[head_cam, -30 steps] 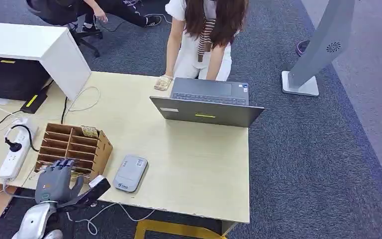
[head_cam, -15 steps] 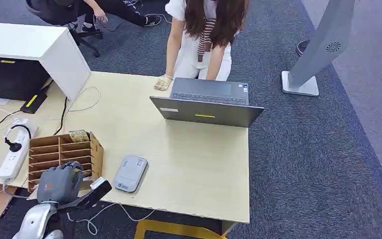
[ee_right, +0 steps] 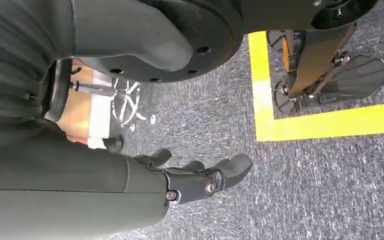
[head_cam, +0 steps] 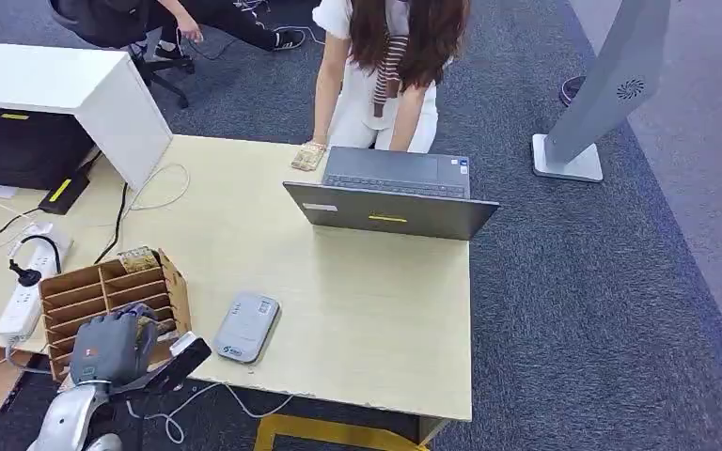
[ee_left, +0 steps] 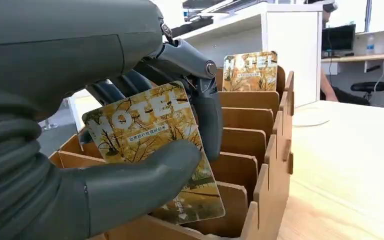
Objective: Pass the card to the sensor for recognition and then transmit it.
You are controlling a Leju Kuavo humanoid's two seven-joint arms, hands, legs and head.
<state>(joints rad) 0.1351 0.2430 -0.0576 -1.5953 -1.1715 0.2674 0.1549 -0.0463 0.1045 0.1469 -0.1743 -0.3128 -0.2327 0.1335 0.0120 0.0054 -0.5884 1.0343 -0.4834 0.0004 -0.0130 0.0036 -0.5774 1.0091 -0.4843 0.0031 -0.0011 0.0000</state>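
Note:
My left hand [head_cam: 110, 346] is at the near end of the cardboard slotted holder [head_cam: 117, 293], close to the table's front left edge. Thumb and fingers pinch a yellow "MOTEL" card [ee_left: 152, 145], tilted just above the holder's slots [ee_left: 245, 150]. A second such card [ee_left: 250, 71] stands in the far slot, also seen as the far card [head_cam: 137, 256] from the head. The grey card sensor [head_cam: 245, 326] lies flat on the table to the right of the holder. My right hand [ee_right: 200, 175] hangs beside the body over the carpet, fingers apart and holding nothing.
An open laptop [head_cam: 395, 193] sits at the table's [head_cam: 367, 301] far side, with a person [head_cam: 385, 66] leaning over it. A white power strip [head_cam: 23, 296] and cables lie left of the holder. A white cabinet [head_cam: 66, 89] stands at the back left.
My left hand's fingers, stretched over the holder a second ago, have curled in around the card. The cardboard holder has slid left and turned on the table.

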